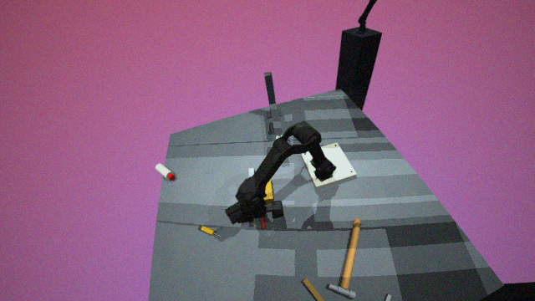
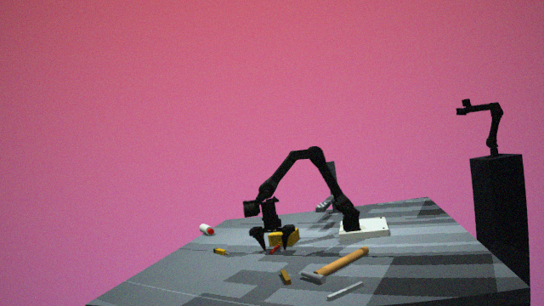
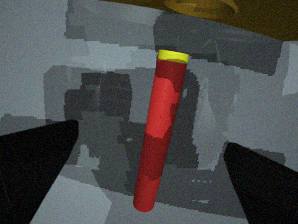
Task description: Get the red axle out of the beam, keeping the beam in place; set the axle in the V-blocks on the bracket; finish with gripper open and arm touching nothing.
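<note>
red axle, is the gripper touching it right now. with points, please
Apart: the wrist view shows the red axle (image 1: 263, 223) (image 2: 274, 249) (image 3: 159, 130) between the open gripper's (image 1: 254, 213) (image 2: 275, 250) (image 3: 152, 134) fingers, with a wide gap on both sides.

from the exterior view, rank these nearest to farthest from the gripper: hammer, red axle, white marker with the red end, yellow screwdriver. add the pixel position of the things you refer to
1. Red axle (image 1: 263, 223) (image 2: 274, 249) (image 3: 161, 120): between the open fingers.
2. Yellow screwdriver (image 1: 207, 231) (image 2: 220, 252): image left of the gripper (image 1: 254, 211) (image 2: 275, 250) (image 3: 152, 134).
3. White marker (image 1: 164, 170) (image 2: 206, 229) and hammer (image 1: 351, 255) (image 2: 342, 261): too close to call; marker farther left, hammer to the right.
</note>
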